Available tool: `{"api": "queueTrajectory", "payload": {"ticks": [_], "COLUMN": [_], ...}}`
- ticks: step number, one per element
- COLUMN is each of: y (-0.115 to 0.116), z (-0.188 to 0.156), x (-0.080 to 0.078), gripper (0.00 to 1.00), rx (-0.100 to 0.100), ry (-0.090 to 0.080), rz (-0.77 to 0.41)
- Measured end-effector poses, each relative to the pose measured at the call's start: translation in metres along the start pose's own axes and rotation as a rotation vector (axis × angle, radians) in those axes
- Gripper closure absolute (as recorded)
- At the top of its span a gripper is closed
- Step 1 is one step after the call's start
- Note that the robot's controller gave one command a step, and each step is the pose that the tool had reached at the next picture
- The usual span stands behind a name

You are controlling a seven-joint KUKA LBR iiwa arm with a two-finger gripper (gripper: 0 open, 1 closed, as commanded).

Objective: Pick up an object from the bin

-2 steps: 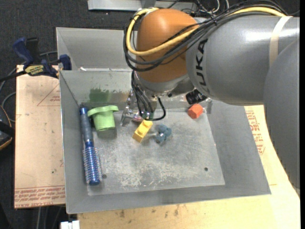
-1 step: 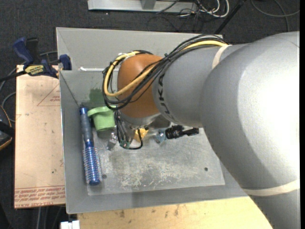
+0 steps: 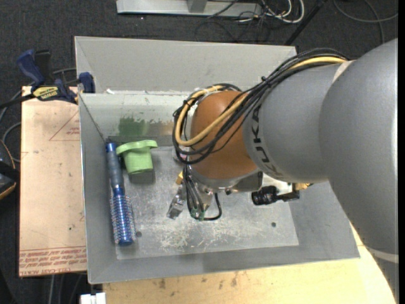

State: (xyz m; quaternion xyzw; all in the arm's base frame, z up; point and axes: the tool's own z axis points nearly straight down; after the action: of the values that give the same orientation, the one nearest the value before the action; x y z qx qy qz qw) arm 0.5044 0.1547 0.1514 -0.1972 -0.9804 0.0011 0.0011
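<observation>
1. Blue brush (image 3: 120,201) lies along the left wall of the bin (image 3: 253,236), bristled end nearest, thin handle pointing away.
2. Hand (image 3: 190,204) hangs low over bare floor mid-bin, right of the brush and apart from it. Released or clenched: cannot tell.
3. Green flanged plastic piece (image 3: 139,156) sits in the far-left corner just beside the brush handle, with a grey shadow at its near side.

The bin (image 3: 190,242) is dull grey metal, its floor scuffed with pale scratches. The brush (image 3: 120,201) is blue all over, handle and bristles alike. The cap-shaped piece (image 3: 138,154) is light green, and the shadow (image 3: 143,177) against it is dark grey. The wrist cover (image 3: 218,138) is orange-brown, the arm (image 3: 329,125) is grey, and its cables (image 3: 278,78) are black and yellow.
</observation>
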Motion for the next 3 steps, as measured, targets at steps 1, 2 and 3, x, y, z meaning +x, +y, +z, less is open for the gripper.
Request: {"api": "queueTrajectory", "payload": {"ticks": [1, 2, 3], "y": [0.003, -0.095, -0.092], "z": [0.001, -0.006, -0.006], "x": [-0.001, -0.055, -0.053], "gripper": [0.0, 0.0, 1.0], "rx": [-0.003, 0.0, -0.003], "ry": [-0.001, -0.004, -0.002], "rz": [-0.002, -0.219, -0.224]}}
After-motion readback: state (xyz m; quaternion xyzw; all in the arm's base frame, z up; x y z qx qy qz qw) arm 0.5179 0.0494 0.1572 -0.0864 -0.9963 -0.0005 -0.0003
